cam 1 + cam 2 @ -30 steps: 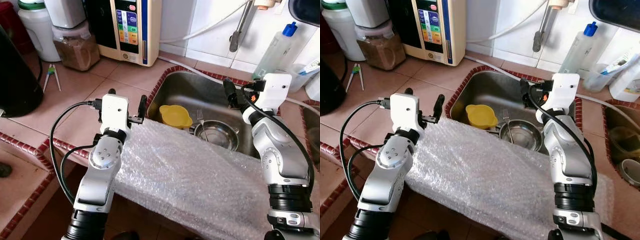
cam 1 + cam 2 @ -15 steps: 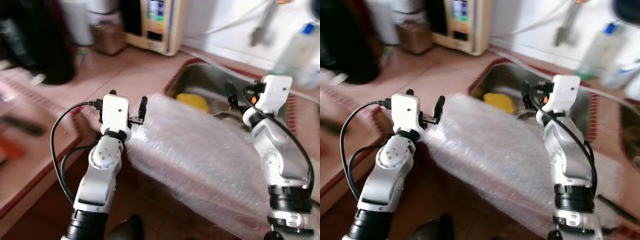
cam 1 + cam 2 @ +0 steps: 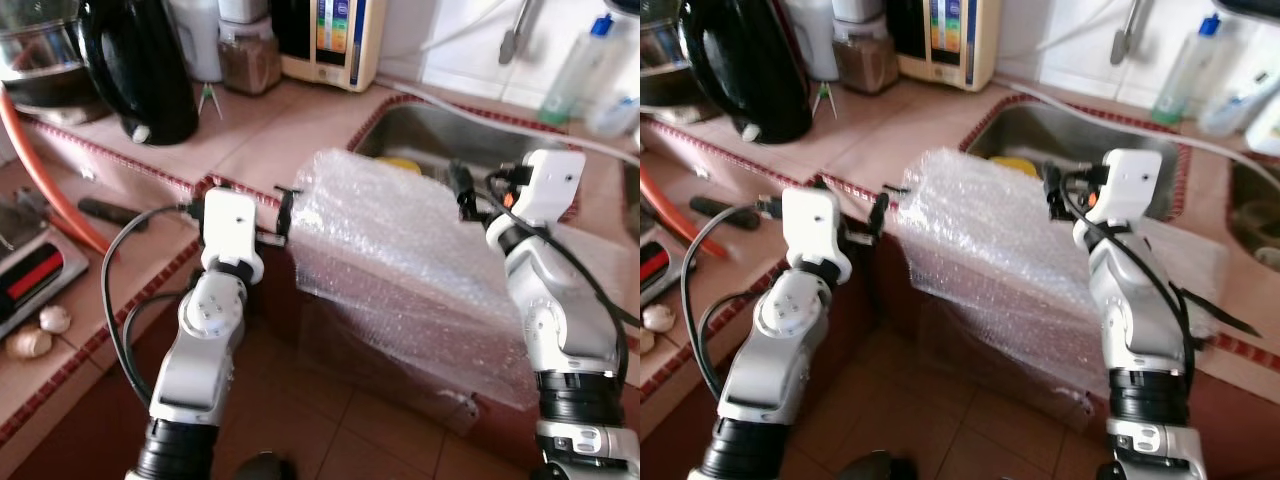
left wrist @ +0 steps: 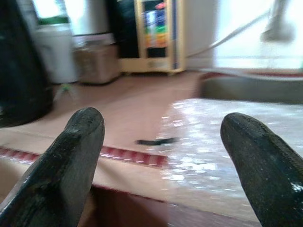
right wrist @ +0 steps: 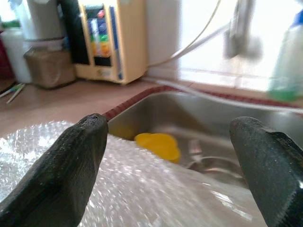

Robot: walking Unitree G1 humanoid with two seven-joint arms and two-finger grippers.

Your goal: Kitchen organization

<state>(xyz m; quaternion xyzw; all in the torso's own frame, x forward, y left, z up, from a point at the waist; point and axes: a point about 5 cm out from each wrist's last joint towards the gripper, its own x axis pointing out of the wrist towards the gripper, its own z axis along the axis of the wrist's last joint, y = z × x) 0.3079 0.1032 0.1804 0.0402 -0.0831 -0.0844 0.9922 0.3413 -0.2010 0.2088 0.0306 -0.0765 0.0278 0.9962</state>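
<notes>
Robot body, 2 arms. Each arm is built of rounded silver segments joined by black ribbed collars near the base, with small dark screws set in a ring on the joint caps. Each wrist carries a white, box-shaped housing. The left claw (image 3: 254,211) and right claw (image 3: 462,192) each bear 2 long black fingers (image 4: 71,156) with rounded, finely textured tips. Black cables loop from the housings along both arms; an orange mark shows beside the right housing.

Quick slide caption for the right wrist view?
Open right gripper poised over bubble wrap, yellow bowl in sink beyond.
</notes>
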